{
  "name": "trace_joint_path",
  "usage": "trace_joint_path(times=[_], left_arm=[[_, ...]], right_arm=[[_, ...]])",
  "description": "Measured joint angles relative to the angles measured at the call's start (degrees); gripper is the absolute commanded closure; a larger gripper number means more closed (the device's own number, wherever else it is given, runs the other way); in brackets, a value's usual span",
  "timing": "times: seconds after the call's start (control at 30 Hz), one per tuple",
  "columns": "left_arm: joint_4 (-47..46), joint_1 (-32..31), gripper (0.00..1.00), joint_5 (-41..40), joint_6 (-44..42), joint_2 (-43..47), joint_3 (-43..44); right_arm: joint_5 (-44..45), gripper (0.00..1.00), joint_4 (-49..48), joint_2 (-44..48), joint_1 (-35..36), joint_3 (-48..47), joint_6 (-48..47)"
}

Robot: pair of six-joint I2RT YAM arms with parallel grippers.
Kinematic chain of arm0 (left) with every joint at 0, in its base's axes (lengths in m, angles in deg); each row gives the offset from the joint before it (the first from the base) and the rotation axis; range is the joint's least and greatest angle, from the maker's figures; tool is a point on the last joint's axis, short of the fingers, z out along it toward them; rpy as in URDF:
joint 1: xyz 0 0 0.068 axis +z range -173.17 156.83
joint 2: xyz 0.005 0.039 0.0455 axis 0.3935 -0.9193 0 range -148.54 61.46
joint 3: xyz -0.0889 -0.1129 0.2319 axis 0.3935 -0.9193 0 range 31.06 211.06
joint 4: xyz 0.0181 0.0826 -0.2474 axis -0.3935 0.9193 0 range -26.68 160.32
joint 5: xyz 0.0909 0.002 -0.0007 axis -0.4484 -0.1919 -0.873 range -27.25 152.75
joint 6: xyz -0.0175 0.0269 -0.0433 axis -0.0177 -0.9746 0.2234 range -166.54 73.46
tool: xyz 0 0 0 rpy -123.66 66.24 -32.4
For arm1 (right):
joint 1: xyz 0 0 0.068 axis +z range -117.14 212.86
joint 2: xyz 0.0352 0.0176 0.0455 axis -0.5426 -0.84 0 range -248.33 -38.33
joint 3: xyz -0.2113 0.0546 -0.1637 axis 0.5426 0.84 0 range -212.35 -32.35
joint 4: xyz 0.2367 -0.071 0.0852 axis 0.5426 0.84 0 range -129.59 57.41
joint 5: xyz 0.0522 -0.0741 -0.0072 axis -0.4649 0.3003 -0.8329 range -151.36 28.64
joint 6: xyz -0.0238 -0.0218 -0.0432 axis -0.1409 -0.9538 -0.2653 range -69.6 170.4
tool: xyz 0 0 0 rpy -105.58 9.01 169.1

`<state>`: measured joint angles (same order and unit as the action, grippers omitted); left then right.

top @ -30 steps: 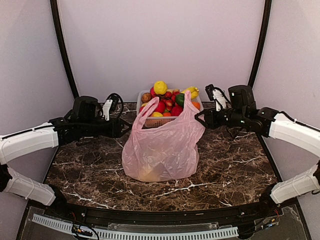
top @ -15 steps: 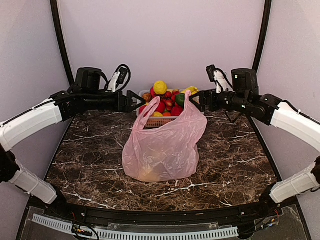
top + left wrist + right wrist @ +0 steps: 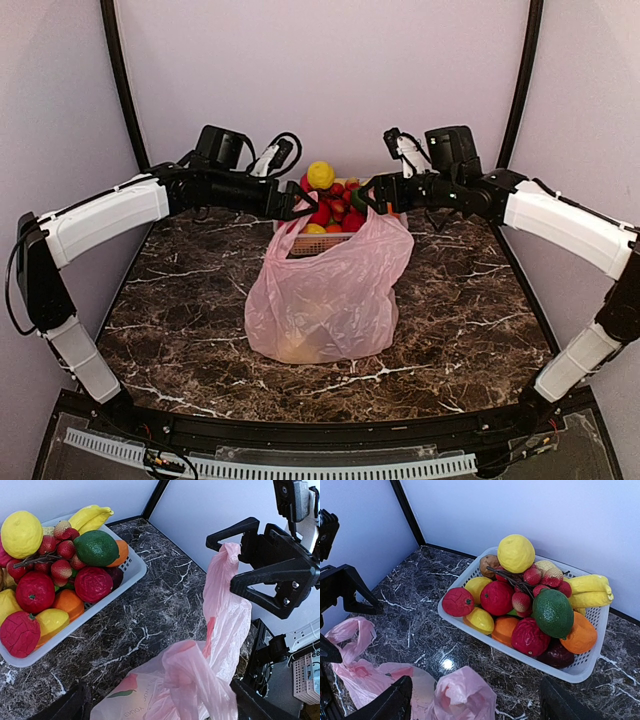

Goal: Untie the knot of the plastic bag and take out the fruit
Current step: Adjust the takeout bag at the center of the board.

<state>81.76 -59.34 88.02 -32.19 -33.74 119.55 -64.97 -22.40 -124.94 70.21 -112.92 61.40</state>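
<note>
The pink plastic bag (image 3: 325,290) stands on the marble table in front of the basket. Its two handle ears stand up apart, and no tied knot shows. A yellowish fruit (image 3: 303,345) shows dimly through the film near the bottom. My left gripper (image 3: 300,203) is open, with the left handle ear (image 3: 192,680) lying between its fingers. My right gripper (image 3: 372,195) is open around the right handle ear (image 3: 462,692). The right gripper also shows in the left wrist view (image 3: 240,555), with the ear (image 3: 225,560) between its fingers. Neither gripper pinches the film.
A white basket (image 3: 300,243) heaped with toy fruit stands just behind the bag, against the back wall. It holds a lemon (image 3: 516,553), a green lime (image 3: 552,612), bananas (image 3: 590,591) and red fruits. Both arms hang in front of the basket.
Both arms have risen from beside the bag and swung inward. Their open grippers now sit at the two handle ears. The bag has hardly moved.
</note>
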Motion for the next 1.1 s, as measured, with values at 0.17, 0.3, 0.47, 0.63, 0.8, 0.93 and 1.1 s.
trace_joint_path(times=[0.17,0.3,0.47,0.63,0.8,0.93,1.1], left_arm=[[0.1,0.0,0.06,1.9,0.0,-0.5,1.7],[0.1,0.0,0.13,3.0,0.1,-1.4,2.5],[0.1,0.0,0.45,4.0,1.1,-2.7,2.6],[-0.6,0.0,0.72,4.5,1.8,-3.5,2.6],[-1.0,0.0,0.96,4.0,2.0,-3.6,2.8],[-0.2,0.1,0.99,0.7,0.4,-3.4,3.9],[3.4,1.5,0.99,-4.1,-2.4,-2.6,8.1]], right_arm=[[0.0,0.19,0.2,-0.9,0.0,-0.6,0.0],[0.0,0.23,0.3,-0.9,0.0,-0.6,0.0],[0.0,0.43,0.2,-0.9,0.0,-0.6,0.3],[-0.5,0.68,0.0,-0.9,0.0,-0.5,1.0],[-0.7,0.91,0.0,-0.8,0.0,-0.3,1.4],[-0.8,1.0,0.0,-0.4,-0.1,-0.5,1.4],[-0.6,1.0,1.8,-0.4,-1.2,-5.9,0.7]])
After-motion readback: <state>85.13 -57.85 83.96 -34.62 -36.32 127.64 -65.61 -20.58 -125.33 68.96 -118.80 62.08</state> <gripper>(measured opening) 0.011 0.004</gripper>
